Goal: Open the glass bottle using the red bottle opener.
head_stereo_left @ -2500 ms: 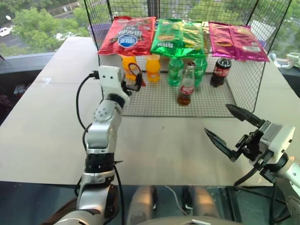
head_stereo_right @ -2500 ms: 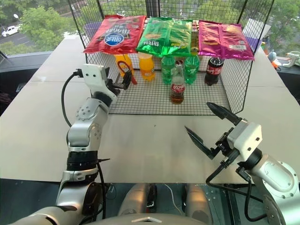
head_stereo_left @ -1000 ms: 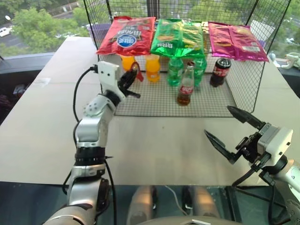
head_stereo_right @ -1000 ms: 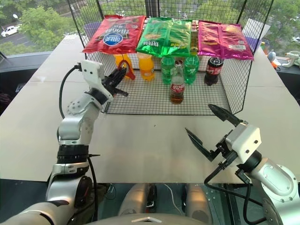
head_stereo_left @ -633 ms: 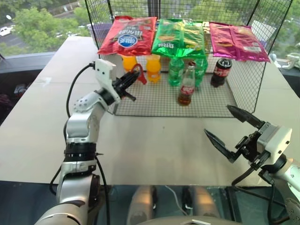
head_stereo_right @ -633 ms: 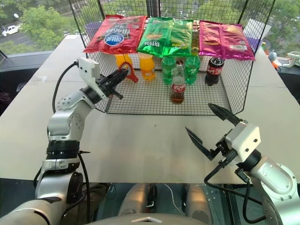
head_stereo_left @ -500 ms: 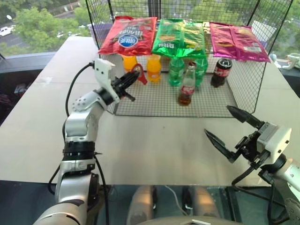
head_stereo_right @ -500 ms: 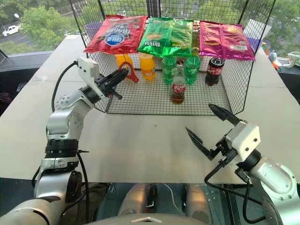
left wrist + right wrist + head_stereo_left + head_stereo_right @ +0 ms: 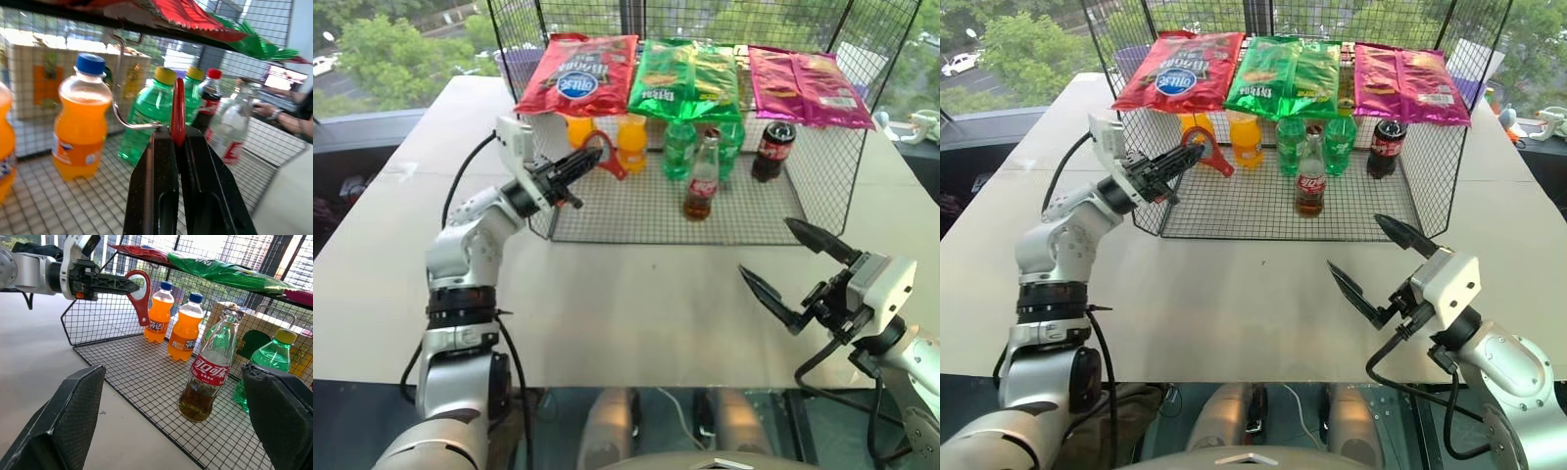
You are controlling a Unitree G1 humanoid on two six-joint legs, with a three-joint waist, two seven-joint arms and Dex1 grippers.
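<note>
The glass bottle [image 9: 702, 179] with dark cola and a red label stands upright on the wire rack floor [image 9: 636, 211], near the front middle. My left gripper [image 9: 582, 160] is shut on the loop of the red bottle opener [image 9: 599, 154]. The opener's free end points toward the bottle and hangs in the air to the bottle's left, apart from it. From the left wrist, the opener [image 9: 177, 110] stands edge-on between the fingers [image 9: 156, 166]. My right gripper [image 9: 764, 247] hovers open and empty over the table, in front of the rack's right part, facing the bottle [image 9: 210, 372].
Red [image 9: 578, 73], green [image 9: 690, 78] and pink [image 9: 803, 83] chip bags lie on top of the wire rack. Inside stand orange soda bottles [image 9: 631, 142], green bottles [image 9: 678, 149] and a dark plastic cola bottle [image 9: 773, 149]. The pale table [image 9: 636, 294] spreads in front.
My left arm has swung its elbow out to the left and rolled the wrist, so the opener now points more to the right. The right arm has kept still.
</note>
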